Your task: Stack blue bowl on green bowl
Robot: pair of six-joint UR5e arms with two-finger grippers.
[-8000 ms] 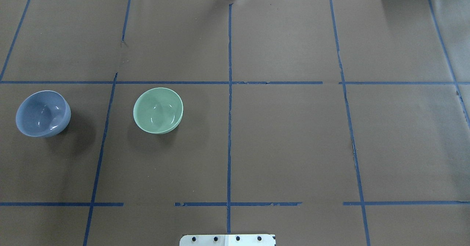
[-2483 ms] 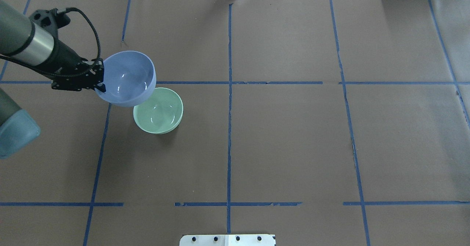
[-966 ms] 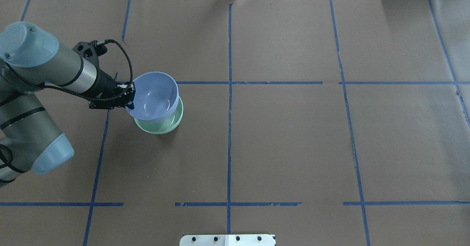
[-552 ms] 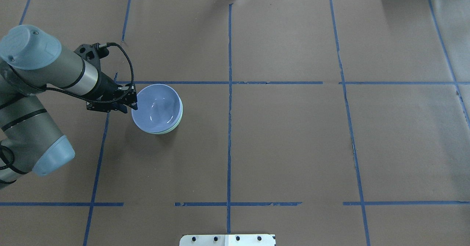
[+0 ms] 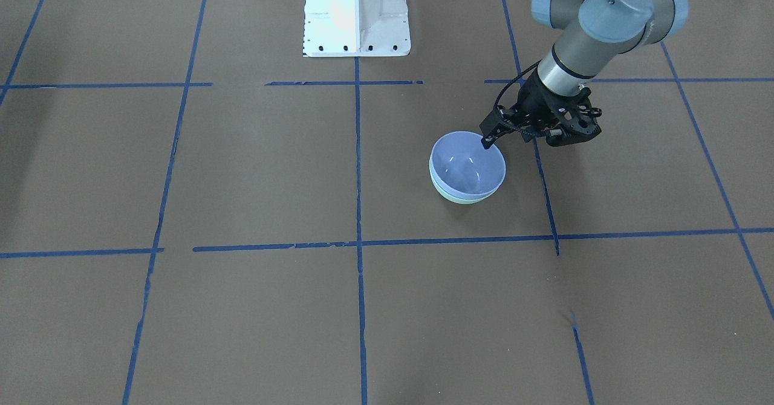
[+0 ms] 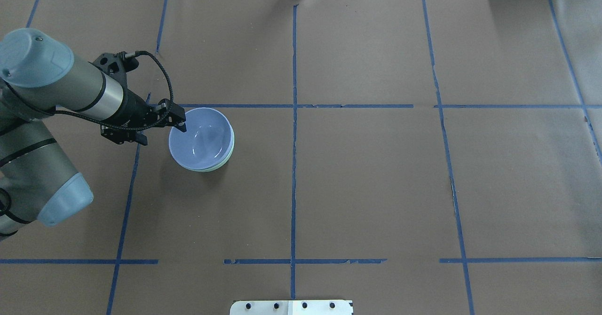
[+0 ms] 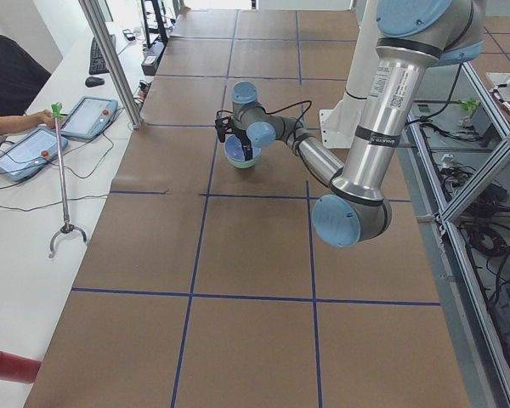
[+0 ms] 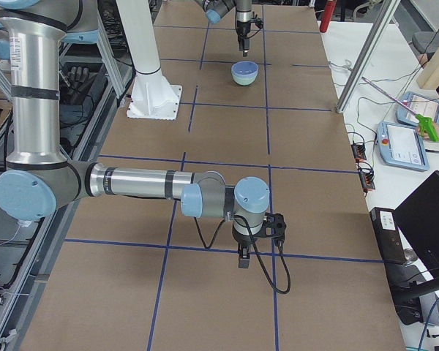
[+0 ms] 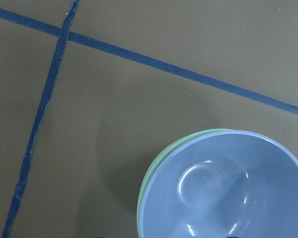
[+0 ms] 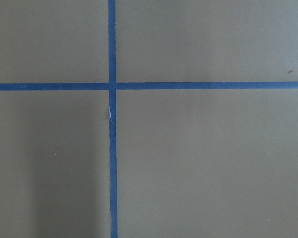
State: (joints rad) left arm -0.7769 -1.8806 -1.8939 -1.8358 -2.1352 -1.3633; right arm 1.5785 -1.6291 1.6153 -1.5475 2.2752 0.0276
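The blue bowl (image 6: pixel 201 137) sits nested upright inside the green bowl (image 6: pixel 215 168), left of the table's middle. Only a thin mint rim of the green bowl shows under it (image 5: pixel 462 199) (image 9: pixel 153 173). The blue bowl also shows in the front view (image 5: pixel 467 164) and the left wrist view (image 9: pixel 223 191). My left gripper (image 6: pixel 162 134) (image 5: pixel 520 142) is open at the bowl's left rim. One finger (image 6: pixel 181 126) is over the rim, the other outside it. My right gripper (image 8: pixel 241 259) hangs over bare table far to the right; I cannot tell whether it is open or shut.
The brown table cover (image 6: pixel 376 174) carries a grid of blue tape lines. The robot's white base (image 5: pixel 355 12) stands at the table's near edge. Operators' tablets and a grabber stick lie beyond the far edge (image 7: pixel 64 127).
The blue bowl came down into the green bowl. My left gripper has since opened and let go of its rim. The bowls stay stacked.
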